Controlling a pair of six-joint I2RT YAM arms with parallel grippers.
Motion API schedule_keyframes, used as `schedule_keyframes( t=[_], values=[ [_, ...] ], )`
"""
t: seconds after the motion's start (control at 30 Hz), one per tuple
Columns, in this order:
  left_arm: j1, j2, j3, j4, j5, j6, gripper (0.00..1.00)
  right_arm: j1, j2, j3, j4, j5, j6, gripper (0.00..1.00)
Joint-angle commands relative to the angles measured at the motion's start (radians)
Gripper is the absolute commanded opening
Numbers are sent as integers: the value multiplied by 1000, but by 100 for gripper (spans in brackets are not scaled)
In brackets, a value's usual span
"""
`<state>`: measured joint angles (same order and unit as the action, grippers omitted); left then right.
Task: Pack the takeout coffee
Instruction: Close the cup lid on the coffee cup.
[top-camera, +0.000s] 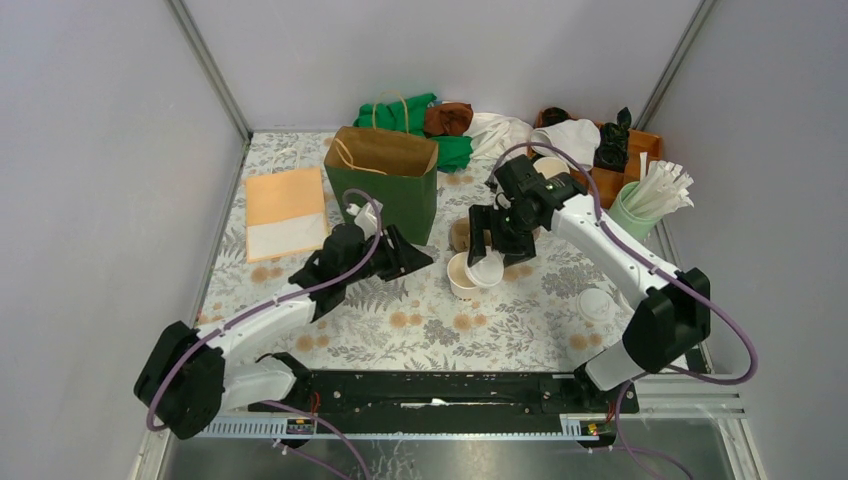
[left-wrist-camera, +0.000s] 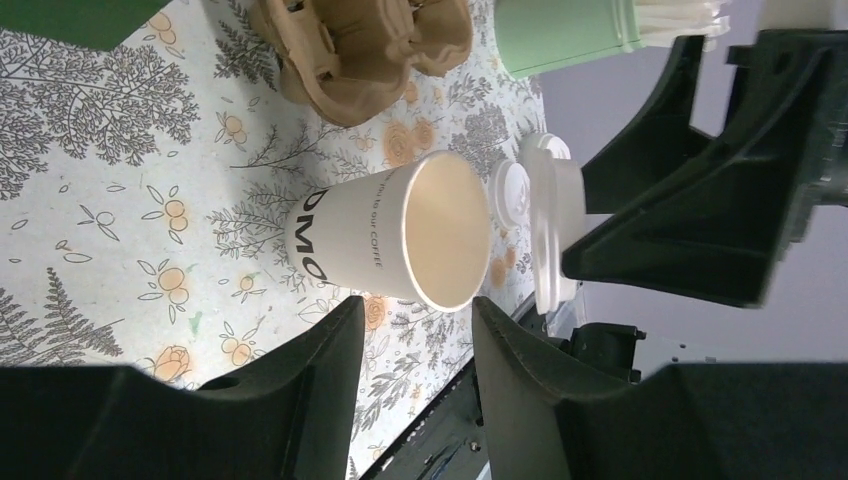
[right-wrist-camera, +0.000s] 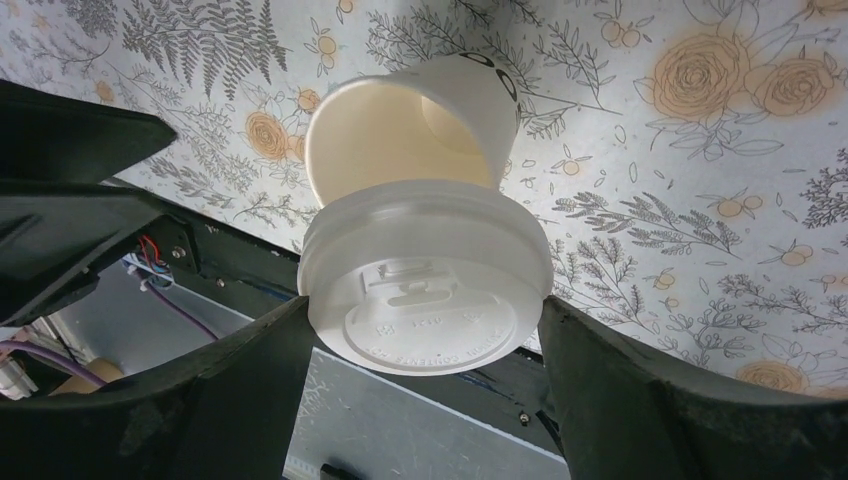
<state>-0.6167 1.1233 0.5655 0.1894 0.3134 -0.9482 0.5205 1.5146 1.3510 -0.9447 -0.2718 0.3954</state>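
Note:
The takeout coffee's white paper cup (top-camera: 463, 276) (left-wrist-camera: 370, 240) (right-wrist-camera: 400, 130) stands upright on the floral table with no lid on. My right gripper (top-camera: 497, 262) (right-wrist-camera: 425, 320) is shut on the round white plastic lid (top-camera: 487, 270) (left-wrist-camera: 553, 230) (right-wrist-camera: 430, 290), gripping it by its rim. It holds the lid just above and beside the cup's mouth. My left gripper (top-camera: 420, 258) (left-wrist-camera: 415, 305) is open at the cup's left side. The cup's rim lies just beyond its fingertips, and nothing is between them.
A green paper bag (top-camera: 385, 180) stands open behind the left gripper. A brown pulp carrier (top-camera: 462, 235) (left-wrist-camera: 350, 50) lies just behind the cup. A spare lid (top-camera: 597, 303) rests at the right. A green holder of sticks (top-camera: 640, 205), a wooden box (top-camera: 610, 160) and cloths fill the back.

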Motion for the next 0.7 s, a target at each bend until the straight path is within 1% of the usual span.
schedule_keyframes(
  t=[0.0, 0.1, 0.23, 0.37, 0.67],
  values=[
    [-13, 56, -4, 119, -21, -9, 47, 45, 53, 109, -65, 53, -27, 87],
    [-23, 117, -15, 180, -12, -22, 47, 77, 107, 148, -110, 89, -37, 87],
    [-37, 197, -19, 271, 13, -37, 48, 97, 131, 174, -122, 119, -36, 87],
    [-55, 227, 0, 280, 2, -23, 48, 105, 153, 192, -123, 133, -36, 87],
    [-55, 280, 25, 252, 5, -40, 48, 140, 216, 255, -148, 173, -35, 88]
  ],
)
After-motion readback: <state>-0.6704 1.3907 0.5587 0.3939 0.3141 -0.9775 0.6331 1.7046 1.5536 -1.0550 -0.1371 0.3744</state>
